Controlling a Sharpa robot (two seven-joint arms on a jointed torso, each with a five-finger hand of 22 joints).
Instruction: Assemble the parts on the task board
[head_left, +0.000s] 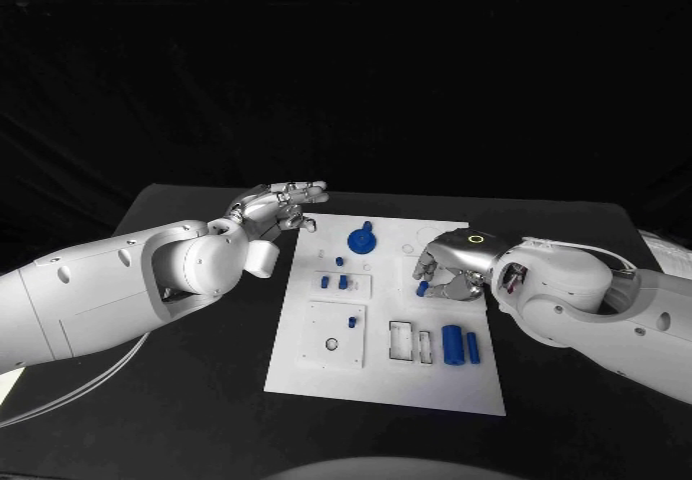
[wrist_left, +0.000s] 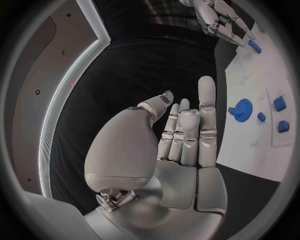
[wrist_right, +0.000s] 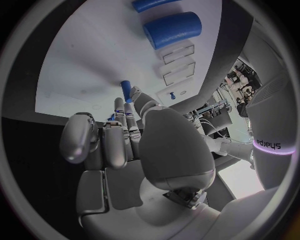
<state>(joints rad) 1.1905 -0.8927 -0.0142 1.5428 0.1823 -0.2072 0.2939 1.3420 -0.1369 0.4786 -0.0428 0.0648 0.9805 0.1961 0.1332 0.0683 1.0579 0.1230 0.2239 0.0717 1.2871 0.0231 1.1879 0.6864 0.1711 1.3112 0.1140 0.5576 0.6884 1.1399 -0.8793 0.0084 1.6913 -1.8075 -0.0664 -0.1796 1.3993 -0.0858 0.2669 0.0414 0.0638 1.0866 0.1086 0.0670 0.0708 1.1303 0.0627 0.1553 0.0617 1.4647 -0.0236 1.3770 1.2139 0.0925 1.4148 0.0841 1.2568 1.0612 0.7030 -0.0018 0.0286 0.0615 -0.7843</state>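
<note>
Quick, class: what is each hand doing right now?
Left hand: open, fingers apart, holding nothing.
Right hand: at a small blue part; whether it holds it cannot be told.

Matt white task board (head_left: 433, 385), glossy blue parts (head_left: 453, 344), black cloth table (head_left: 173, 400).

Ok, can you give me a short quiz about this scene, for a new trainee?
1. True or false: the left hand is holding a part.
2. Which hand has its fingertips at the small blue peg? A) the left hand B) the right hand C) neither
3. Fill in: the gear lying on the task board is coloured ____.

Key: 1 false, its fingers are spread and hold nothing; 2 B; 3 blue.
</note>
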